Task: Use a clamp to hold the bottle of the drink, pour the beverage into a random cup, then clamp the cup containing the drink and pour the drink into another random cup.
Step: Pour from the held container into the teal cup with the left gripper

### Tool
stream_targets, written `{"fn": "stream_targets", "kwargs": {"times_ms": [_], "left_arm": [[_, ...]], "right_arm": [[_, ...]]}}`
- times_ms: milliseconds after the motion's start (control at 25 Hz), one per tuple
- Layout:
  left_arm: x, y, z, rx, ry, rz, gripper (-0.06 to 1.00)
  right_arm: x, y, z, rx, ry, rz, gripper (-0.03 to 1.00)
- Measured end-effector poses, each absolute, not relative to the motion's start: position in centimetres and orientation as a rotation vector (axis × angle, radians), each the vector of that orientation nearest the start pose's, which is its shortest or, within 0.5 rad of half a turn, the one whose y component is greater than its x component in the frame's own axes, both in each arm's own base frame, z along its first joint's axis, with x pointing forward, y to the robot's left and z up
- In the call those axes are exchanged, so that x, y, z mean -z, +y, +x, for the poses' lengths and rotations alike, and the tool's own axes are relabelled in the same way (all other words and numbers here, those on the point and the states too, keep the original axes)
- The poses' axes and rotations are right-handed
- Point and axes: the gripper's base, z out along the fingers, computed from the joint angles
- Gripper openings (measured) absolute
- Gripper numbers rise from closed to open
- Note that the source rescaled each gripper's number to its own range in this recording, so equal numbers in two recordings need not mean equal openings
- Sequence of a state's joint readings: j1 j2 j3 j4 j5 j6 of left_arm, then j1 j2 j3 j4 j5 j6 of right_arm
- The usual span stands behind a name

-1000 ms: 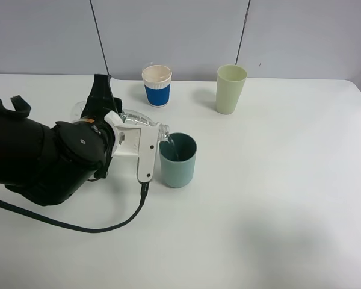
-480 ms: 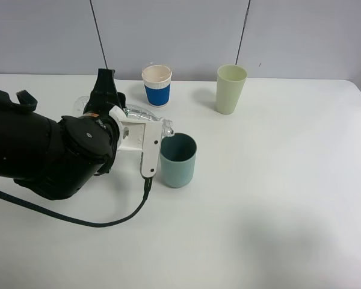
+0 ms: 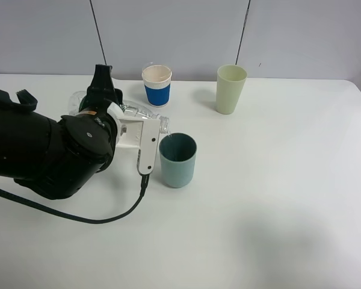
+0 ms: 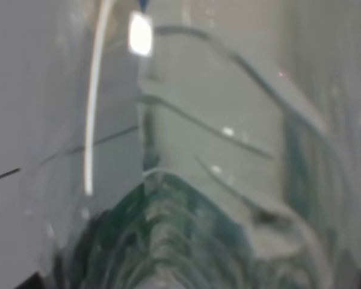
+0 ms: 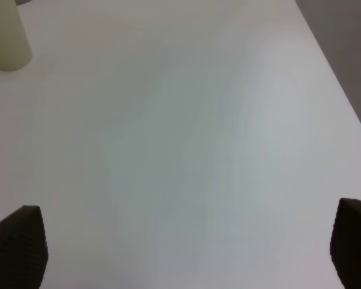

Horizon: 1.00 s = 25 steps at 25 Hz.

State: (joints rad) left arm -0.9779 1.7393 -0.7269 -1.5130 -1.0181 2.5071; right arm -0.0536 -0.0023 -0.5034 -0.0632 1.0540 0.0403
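**Overhead view:** we see the whole layout. **Left wrist view:** only the bottle appears, a blurred close-up of its ribbed clear wall and green label. **Right wrist view:** we see white surface and the pale green cup. A grey panelled wall stands behind. The left claw pinches the bottle, which is tipped with its mouth just above the rim of the teal cup. The right claw is spread wide and holds nothing. The blue-sleeved white cup stands apart, nearer the wall.
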Motion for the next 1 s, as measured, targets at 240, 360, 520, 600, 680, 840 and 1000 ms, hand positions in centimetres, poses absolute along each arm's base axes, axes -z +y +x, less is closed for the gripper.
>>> {"fn": "stream_targets", "kwargs": {"times_ms": [240, 360, 520, 600, 680, 840, 1000], "left_arm": [[-17.26, -19.44, 22.42, -1.247, 1.521, 1.611, 0.06], [-17.27, -19.42, 22.42, -1.250, 1.520, 1.612, 0.06], [-17.38, -19.38, 22.46, -1.266, 1.513, 1.604, 0.06], [-17.44, -19.34, 22.47, -1.274, 1.511, 1.600, 0.06], [-17.44, -19.35, 22.47, -1.274, 1.509, 1.600, 0.06], [-17.46, -19.37, 22.49, -1.275, 1.504, 1.601, 0.06], [-17.52, -19.32, 22.50, -1.285, 1.504, 1.596, 0.06]], "right_arm": [[-27.89, -0.47, -0.57, 0.084, 2.029, 0.098, 1.00], [-27.89, -0.47, -0.57, 0.084, 2.029, 0.098, 1.00], [-27.89, -0.47, -0.57, 0.084, 2.029, 0.098, 1.00], [-27.89, -0.47, -0.57, 0.084, 2.029, 0.098, 1.00], [-27.89, -0.47, -0.57, 0.084, 2.029, 0.098, 1.00], [-27.89, -0.47, -0.57, 0.084, 2.029, 0.098, 1.00], [-27.89, -0.47, -0.57, 0.084, 2.029, 0.098, 1.00]]}}
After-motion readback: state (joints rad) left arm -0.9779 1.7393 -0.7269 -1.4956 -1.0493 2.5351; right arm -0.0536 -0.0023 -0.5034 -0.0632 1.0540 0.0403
